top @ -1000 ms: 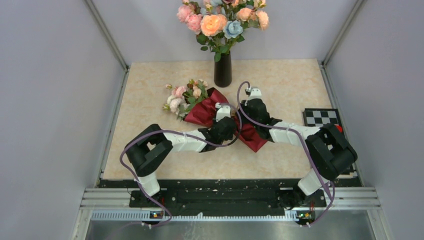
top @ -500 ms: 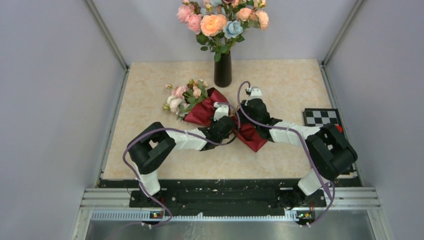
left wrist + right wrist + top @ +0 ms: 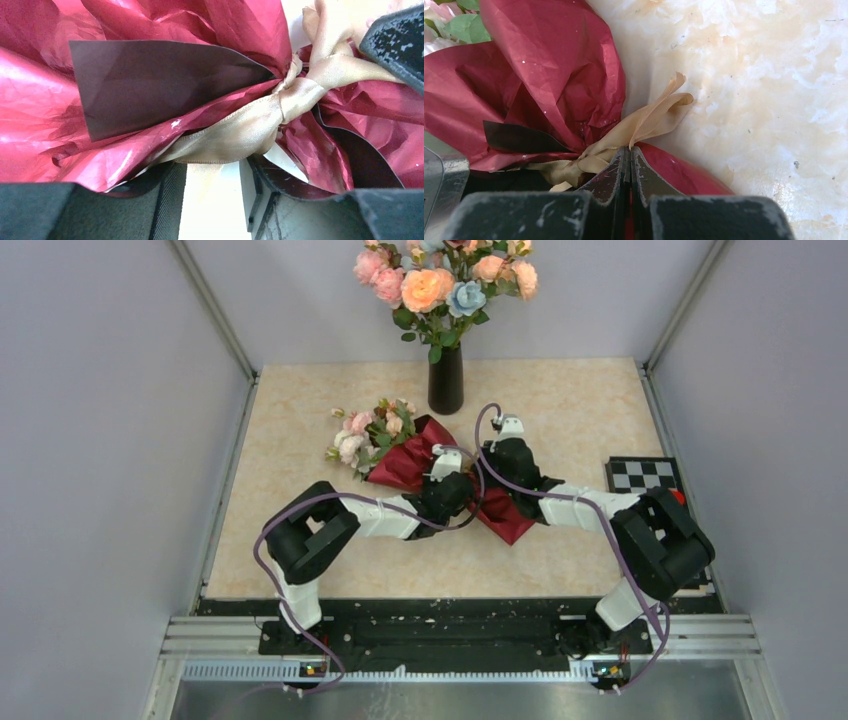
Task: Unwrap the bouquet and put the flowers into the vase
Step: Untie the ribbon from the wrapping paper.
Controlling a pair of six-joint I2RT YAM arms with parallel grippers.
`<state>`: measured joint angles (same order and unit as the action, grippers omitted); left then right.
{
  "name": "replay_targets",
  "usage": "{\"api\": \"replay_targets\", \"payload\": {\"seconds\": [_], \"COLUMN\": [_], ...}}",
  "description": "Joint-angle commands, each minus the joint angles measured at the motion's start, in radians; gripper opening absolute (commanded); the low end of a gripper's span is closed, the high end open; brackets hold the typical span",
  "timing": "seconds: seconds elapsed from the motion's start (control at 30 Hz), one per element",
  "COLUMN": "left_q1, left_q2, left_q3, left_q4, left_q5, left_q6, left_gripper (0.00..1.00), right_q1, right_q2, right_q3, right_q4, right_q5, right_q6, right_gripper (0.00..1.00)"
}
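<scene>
The bouquet (image 3: pixel 410 462) lies on the table in dark red crinkled paper, and its small pale flowers (image 3: pixel 362 435) point to the far left. A tan ribbon (image 3: pixel 240 135) is knotted round its waist. In the left wrist view my left gripper (image 3: pixel 212 167) is open, and a ribbon loop lies just past its fingertips with nothing between them. My right gripper (image 3: pixel 630 150) is shut on a ribbon tail (image 3: pixel 656 117) beside the knot. Both grippers meet over the bouquet's middle, the left gripper (image 3: pixel 456 478) beside the right gripper (image 3: pixel 486 476). The black vase (image 3: pixel 446 380) stands behind, holding large peach, pink and blue blooms.
A black-and-white checkerboard (image 3: pixel 645 475) lies at the table's right edge. Grey walls close in both sides and the back. The table (image 3: pixel 352 593) is pale marbled stone.
The left arm's elbow has swung a little to the right and forward, nudging its gripper closer to the ribbon knot. The right arm and the bouquet have not moved.
</scene>
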<state>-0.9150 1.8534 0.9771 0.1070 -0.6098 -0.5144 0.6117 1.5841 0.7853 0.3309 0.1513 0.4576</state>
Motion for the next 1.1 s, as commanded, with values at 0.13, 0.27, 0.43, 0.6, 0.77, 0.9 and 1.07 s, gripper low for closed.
{"api": "replay_targets", "payload": {"seconds": [0.13,0.27,0.43,0.6,0.77,0.9,1.07], "left_q1": [0.004,0.004,0.004,0.004,0.004,0.004,0.004], "left_q2": [0.02,0.031,0.035,0.042,0.031,0.024,0.008], "left_q3": [0.048,0.049,0.032,0.018,0.005,-0.004,-0.009], "left_q4": [0.014,0.025,0.066,0.086,0.095,0.096,0.08], "left_q5": [-0.055,-0.063,-0.05,-0.051,-0.057,-0.063,-0.057], "left_q6": [0.063,0.088,0.13,0.142,0.14,0.137,0.128], "left_gripper": [0.52,0.52,0.46,0.37,0.22,0.1,0.0], "right_q1": [-0.017,-0.018,-0.02,-0.02,-0.02,-0.02,-0.02], "right_q2": [-0.031,-0.029,-0.021,-0.019,-0.022,-0.025,-0.032], "right_q3": [-0.004,-0.004,-0.002,-0.001,0.0,-0.001,-0.007], "right_q4": [0.043,0.043,0.046,0.046,0.046,0.045,0.046], "right_q5": [-0.016,-0.015,-0.021,-0.022,-0.021,-0.022,-0.023], "right_q6": [0.01,0.01,0.012,0.011,0.01,0.007,0.001], "right_gripper": [0.0,0.0,0.0,0.0,0.0,0.0,0.0]}}
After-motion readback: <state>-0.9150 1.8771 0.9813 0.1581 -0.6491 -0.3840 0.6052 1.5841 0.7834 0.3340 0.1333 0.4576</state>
